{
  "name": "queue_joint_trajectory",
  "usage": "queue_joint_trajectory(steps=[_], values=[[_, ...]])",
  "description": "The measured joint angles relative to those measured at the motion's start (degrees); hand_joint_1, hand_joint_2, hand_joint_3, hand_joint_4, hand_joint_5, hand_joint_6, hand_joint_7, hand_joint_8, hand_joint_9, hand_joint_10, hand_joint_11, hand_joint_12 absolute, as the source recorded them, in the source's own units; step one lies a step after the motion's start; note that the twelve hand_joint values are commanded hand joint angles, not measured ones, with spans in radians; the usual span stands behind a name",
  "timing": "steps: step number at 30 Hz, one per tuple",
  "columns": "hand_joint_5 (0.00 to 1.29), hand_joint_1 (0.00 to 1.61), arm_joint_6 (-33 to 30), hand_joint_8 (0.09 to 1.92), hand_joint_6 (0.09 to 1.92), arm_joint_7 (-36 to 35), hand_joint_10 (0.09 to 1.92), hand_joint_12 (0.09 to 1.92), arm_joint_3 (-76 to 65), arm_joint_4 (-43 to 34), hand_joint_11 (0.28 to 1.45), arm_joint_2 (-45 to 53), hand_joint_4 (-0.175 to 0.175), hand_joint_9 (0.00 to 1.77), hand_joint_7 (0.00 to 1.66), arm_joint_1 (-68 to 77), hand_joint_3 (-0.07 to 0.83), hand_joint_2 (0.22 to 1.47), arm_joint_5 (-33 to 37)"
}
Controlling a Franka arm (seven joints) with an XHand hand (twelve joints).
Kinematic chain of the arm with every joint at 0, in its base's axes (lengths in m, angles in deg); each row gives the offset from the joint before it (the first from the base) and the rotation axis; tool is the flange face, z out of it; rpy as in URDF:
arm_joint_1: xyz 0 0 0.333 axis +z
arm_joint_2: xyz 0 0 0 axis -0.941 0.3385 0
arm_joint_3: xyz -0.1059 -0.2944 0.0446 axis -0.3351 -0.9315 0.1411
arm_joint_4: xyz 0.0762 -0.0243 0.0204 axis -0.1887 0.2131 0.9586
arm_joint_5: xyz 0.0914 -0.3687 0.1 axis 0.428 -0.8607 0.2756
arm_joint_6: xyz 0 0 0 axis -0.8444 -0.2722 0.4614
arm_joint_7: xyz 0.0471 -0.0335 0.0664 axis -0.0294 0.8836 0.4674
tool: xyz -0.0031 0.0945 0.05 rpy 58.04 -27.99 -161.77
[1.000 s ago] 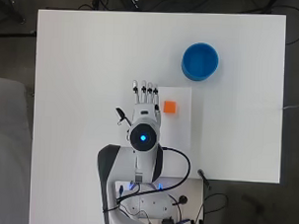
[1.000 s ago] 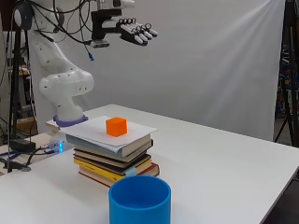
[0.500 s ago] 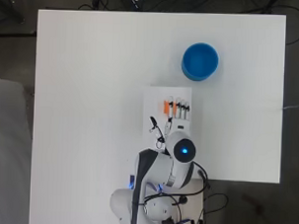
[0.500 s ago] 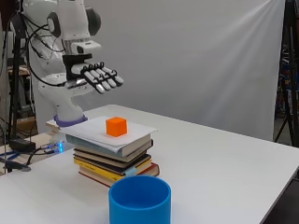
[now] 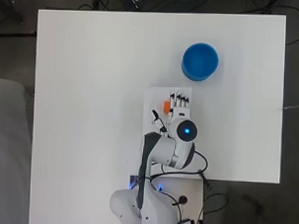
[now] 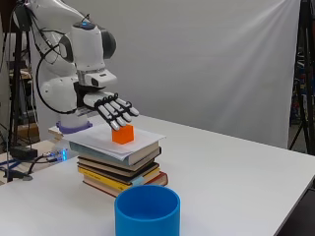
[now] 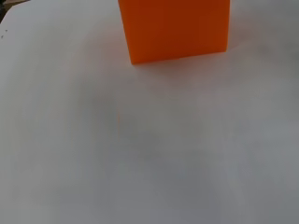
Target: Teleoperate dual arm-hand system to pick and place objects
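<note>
1. We see the hand (image 6: 114,109) poised just above the orange cube (image 6: 122,133), palm down, its fingers (image 6: 126,109) spread and nearly straight, holding nothing.
2. In the side view the fingertips hang over the cube's top; we cannot tell whether they touch it.
3. The cube sits on a white sheet of paper (image 6: 142,138) that lies on top of a stack of books (image 6: 120,169).
4. From overhead, the cube (image 5: 166,106) shows only as an orange sliver at the 9 o'clock edge of the hand (image 5: 181,103), the rest hidden beneath it.
5. The paper (image 5: 152,100) extends past the hand toward 12 o'clock and 9 o'clock in that view.
6. We find the blue bowl (image 5: 200,61) close beside the stack, at about 1 o'clock from the hand in the overhead view, standing upright on the white table (image 5: 91,90).
7. In the side view the bowl (image 6: 147,213) stands nearest the camera, in front of the books, open side up and empty.
8. The wrist view shows the cube (image 7: 174,29) close up, resting flat on the paper (image 7: 149,149).
</note>
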Motion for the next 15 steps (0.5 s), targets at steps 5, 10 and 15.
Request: queue_joint_trajectory(steps=[5, 10, 15], values=[[0.33, 0.38, -3.56, 0.09, 0.09, 0.53, 0.09, 0.09, 1.18, -1.9, 0.54, 4.89, 0.043, 0.53, 0.4, 1.12, 0.002, 0.96, 3.72], [0.36, 0.47, -3.33, 0.09, 0.09, -1.88, 0.09, 0.09, 1.41, -1.9, 0.53, 6.15, 0.048, 0.56, 0.42, 1.48, 0.0, 1.04, 5.25], [0.22, 0.45, -3.39, 0.09, 0.09, -4.11, 0.09, 0.09, 0.46, -0.99, 0.49, 5.27, 0.04, 0.42, 0.26, 1.23, -0.014, 1.0, 7.27]])
